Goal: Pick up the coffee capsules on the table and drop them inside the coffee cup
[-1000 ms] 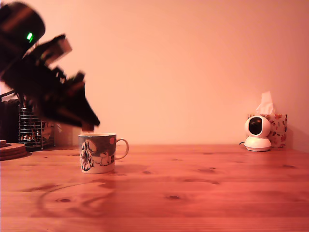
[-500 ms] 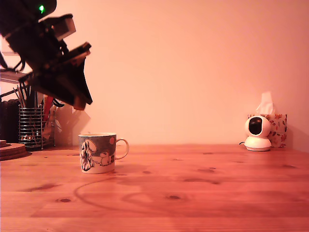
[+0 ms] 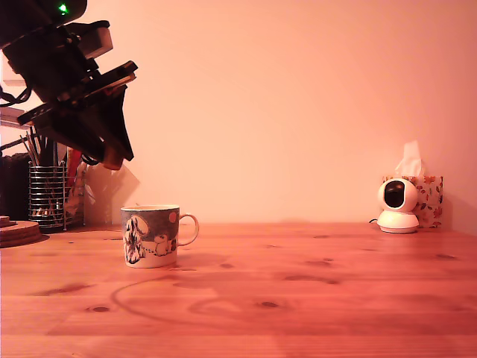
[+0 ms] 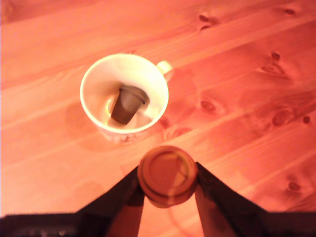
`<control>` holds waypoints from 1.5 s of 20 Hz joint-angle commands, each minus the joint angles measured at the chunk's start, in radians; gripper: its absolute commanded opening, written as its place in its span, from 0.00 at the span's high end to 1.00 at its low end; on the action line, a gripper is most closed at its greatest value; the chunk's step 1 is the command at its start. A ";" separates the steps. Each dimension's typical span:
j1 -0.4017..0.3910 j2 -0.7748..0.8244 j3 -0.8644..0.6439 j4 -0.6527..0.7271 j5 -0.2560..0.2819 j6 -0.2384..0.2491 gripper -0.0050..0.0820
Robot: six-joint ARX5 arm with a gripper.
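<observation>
Now I have the gripper (image 4: 168, 190) clamped on a capsule (image 4: 168, 174), its flat round face toward the wrist camera, held well above the table (image 3: 335, 298). Another capsule (image 4: 126, 104) lies tilted inside the mug (image 4: 95, 74). From the wrist view, the held pod is off the mug's rim, not over the opening. I judge: shift until centred over the mouth, lower near the rim, then release.

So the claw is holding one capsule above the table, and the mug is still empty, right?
Not quite. The mug isn't empty: the wrist view shows a dark capsule lying inside it. The rest holds: the gripper holds another capsule above the table.
</observation>
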State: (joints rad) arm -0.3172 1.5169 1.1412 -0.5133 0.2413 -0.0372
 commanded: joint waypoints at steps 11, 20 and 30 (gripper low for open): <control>0.034 0.116 0.204 -0.169 -0.026 -0.041 0.77; 0.032 0.381 0.476 -0.306 -0.026 -0.022 0.77; 0.015 0.483 0.484 -0.229 -0.007 -0.023 0.77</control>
State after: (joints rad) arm -0.2947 1.9785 1.6192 -0.7509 0.2302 -0.0685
